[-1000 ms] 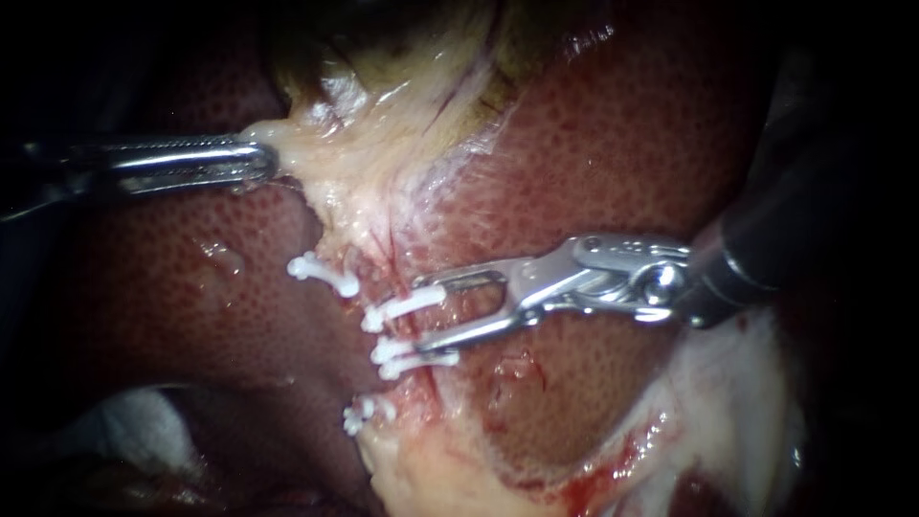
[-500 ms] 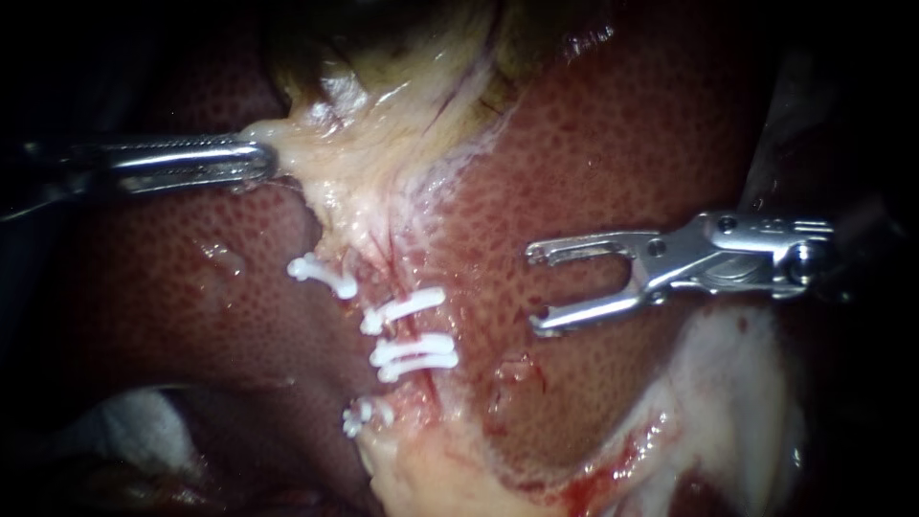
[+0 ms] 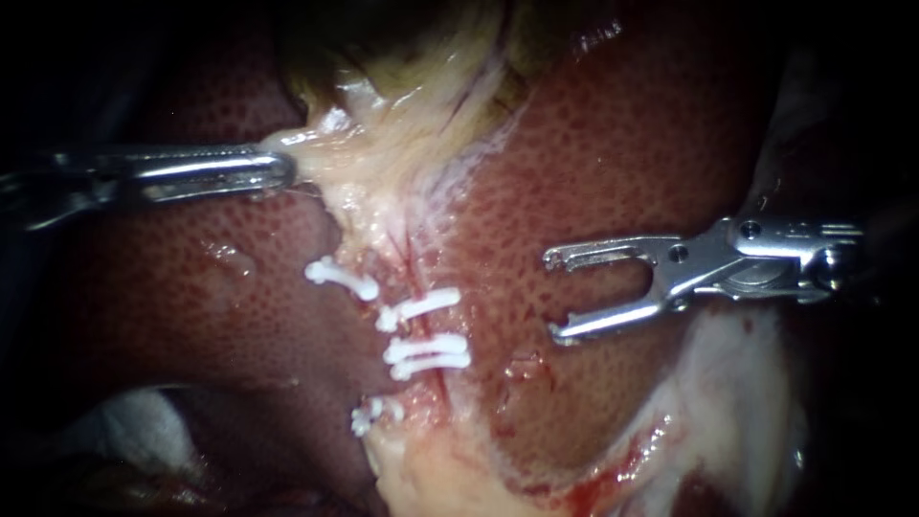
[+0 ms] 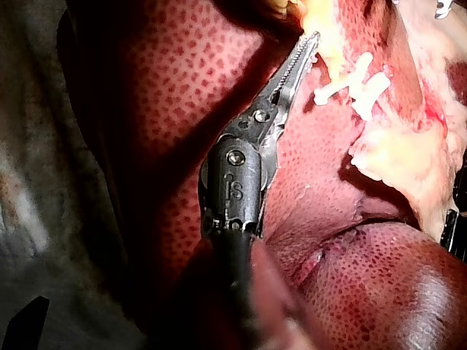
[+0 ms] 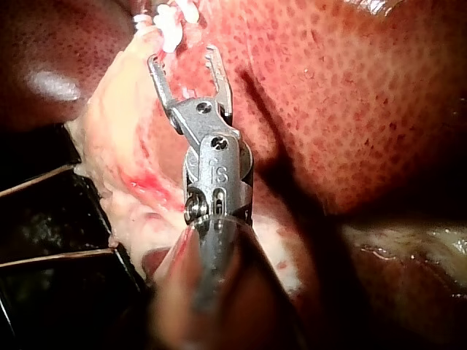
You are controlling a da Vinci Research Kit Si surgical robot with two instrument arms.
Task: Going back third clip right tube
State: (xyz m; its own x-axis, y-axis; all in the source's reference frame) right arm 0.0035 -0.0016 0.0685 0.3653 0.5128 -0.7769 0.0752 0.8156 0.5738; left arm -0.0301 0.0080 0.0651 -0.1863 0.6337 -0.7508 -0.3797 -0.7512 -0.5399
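Jaws of the right instrument (image 3: 557, 295) gaping and gripping nothing, hovering over the liver (image 3: 622, 144), three white clips (image 3: 426, 347) on the right tube (image 3: 418, 327) lying ahead of their tips, apart from them, left instrument (image 3: 285, 168) jaws clamping pale tissue (image 3: 364, 163).

Dark surface (image 5: 44, 292), liver (image 5: 350, 95) resting on it, pale fatty edge

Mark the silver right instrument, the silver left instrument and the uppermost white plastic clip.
Silver right instrument (image 3: 555, 295): endoscope view, gap between its open jaws.
Silver left instrument (image 3: 283, 172): endoscope view, jaw tips shut on pale tissue (image 3: 345, 158).
Uppermost white plastic clip (image 3: 342, 279): endoscope view, clip's middle.
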